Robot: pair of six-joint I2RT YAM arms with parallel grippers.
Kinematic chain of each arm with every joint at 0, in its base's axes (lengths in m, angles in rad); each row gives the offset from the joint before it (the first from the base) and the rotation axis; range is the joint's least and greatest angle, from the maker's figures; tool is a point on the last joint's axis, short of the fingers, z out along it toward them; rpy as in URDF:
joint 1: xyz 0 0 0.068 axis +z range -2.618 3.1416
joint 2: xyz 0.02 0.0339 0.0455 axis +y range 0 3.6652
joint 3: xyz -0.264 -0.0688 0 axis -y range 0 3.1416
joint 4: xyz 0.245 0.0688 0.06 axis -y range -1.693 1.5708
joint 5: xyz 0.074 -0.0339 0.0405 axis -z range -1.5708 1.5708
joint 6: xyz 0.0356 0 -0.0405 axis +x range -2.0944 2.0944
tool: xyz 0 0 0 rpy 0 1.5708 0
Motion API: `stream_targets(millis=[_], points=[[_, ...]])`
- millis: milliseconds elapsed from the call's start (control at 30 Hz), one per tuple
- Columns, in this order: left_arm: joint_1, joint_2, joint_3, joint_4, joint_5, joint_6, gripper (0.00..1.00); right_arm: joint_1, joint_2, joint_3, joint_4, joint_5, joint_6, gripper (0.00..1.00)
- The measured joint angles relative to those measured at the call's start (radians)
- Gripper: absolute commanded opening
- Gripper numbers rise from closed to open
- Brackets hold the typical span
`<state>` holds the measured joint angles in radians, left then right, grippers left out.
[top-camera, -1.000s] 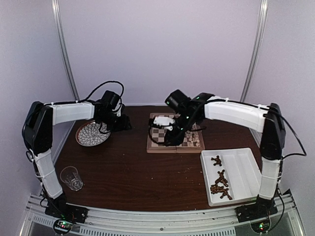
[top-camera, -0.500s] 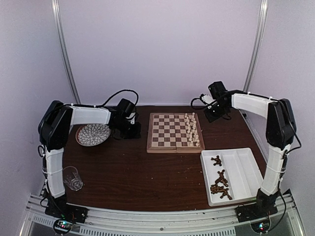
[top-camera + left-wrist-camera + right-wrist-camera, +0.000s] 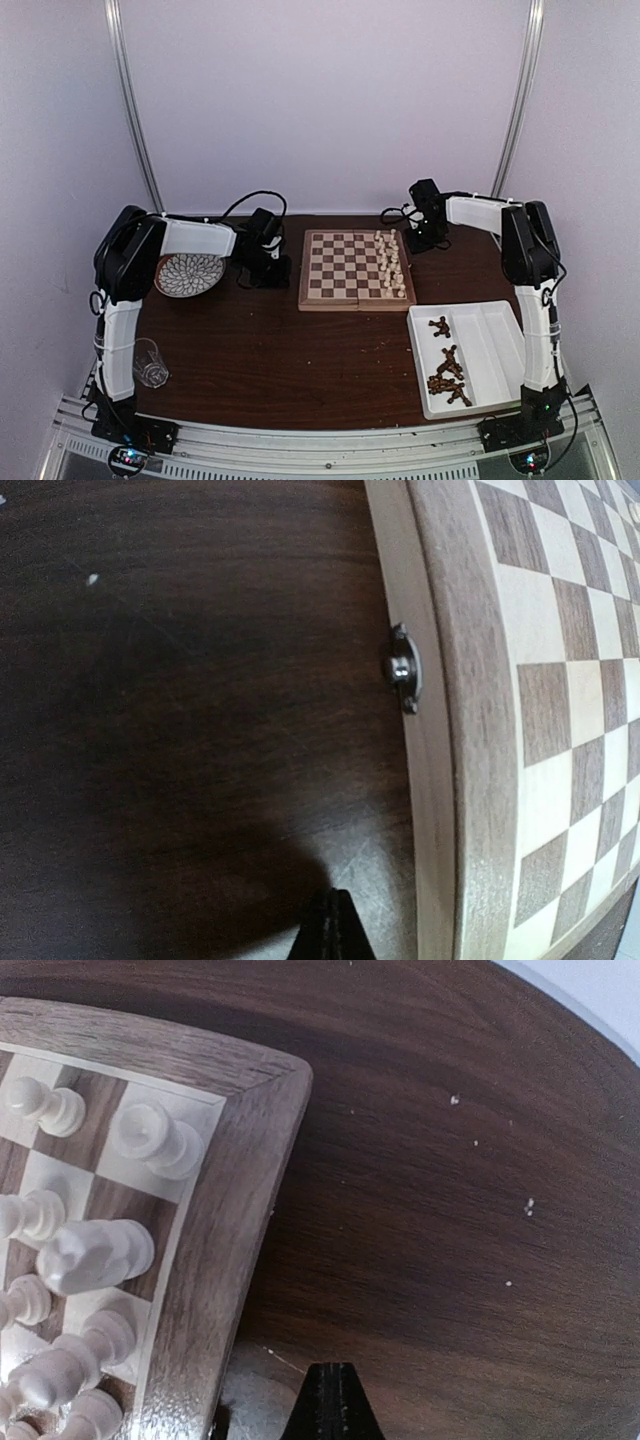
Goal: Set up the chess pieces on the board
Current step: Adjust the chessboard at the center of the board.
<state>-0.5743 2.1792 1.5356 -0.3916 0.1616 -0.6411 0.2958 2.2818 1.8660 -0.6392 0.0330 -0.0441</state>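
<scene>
Many dark chess pieces (image 3: 448, 375) lie in tray (image 3: 495, 340); left claw (image 3: 332, 922), right claw (image 3: 331, 1397) clenched.

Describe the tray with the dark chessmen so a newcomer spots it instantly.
On the dark wooden table, look at the near right corner. The white rectangular divided tray lies there. Unlike the chessboard beside it, it holds loose dark brown chessmen.

The dark table (image 3: 290, 355) bears a patterned plate (image 3: 188, 273), a clear glass (image 3: 147, 362) and a white divided tray (image 3: 496, 342).

Overhead view; wrist views close (board (image 3: 336, 270) shared)
</scene>
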Motion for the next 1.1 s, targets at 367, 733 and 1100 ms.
stream_targets(millis=[367, 733, 1100], points=[[-0.042, 0.0, 0.007, 0.018, 0.037, 0.0, 0.0, -0.053, 0.132, 0.128, -0.023, -0.285, 0.11, 0.01], [-0.121, -0.019, -0.04, 0.017, 0.037, 0.003, 0.0, -0.074, 0.223, 0.241, -0.01, -0.543, 0.147, 0.03], [-0.3, -0.171, -0.258, 0.024, 0.045, -0.015, 0.0, -0.007, 0.232, 0.233, -0.021, -0.678, 0.083, 0.02]])
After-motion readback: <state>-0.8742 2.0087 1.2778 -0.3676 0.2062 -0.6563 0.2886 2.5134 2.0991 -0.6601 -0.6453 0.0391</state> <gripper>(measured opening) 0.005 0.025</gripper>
